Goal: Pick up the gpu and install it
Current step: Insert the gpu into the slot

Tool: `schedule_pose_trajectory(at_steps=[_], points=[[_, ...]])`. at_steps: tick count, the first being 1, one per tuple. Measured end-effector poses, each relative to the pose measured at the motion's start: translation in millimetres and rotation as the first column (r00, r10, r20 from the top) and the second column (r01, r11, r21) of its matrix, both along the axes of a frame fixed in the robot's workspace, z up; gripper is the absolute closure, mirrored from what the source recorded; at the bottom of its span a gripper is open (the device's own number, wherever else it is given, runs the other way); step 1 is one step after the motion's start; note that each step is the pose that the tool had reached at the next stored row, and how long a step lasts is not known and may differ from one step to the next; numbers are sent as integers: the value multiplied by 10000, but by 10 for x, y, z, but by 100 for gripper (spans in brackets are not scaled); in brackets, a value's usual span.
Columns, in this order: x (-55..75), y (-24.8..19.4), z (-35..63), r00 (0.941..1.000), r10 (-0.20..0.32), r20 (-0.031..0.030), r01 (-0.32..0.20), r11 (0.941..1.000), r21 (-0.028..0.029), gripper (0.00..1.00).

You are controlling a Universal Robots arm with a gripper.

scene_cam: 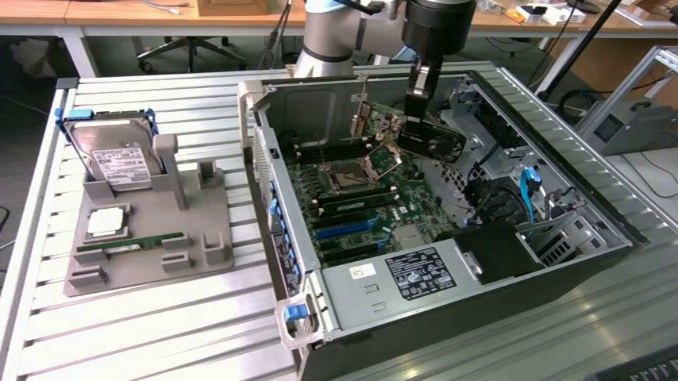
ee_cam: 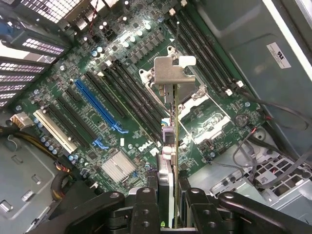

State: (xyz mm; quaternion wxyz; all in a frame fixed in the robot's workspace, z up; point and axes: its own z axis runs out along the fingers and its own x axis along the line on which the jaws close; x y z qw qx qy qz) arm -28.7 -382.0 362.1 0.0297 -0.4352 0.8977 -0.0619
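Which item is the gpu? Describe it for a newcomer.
Find the open computer case on the slatted table. Above its motherboard hangs the tool, shut on the gpu. It is a flat dark card with a silvery end bracket, unlike the green memory stick and boxy hard drive on the gray holder.

Dark gpu [scene_cam: 433,141] tilted above motherboard [scene_cam: 366,198]

Even, bright light falls on the table [scene_cam: 159,333]. Inside the computer case [scene_cam: 445,333] the corners are dim, yet white glare lies on the motherboard [ee_cam: 122,44] and the gpu [ee_cam: 169,78]; the claw [ee_cam: 169,195] is shadowed.
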Motion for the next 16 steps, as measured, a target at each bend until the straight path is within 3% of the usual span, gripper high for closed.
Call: schedule_pose_trajectory(at_steps=[6,16], points=[[0,0,-2,9993,380,0,-380,9993,-15,73],[0,0,-3,9987,515,0,-515,9987,-15,73]])
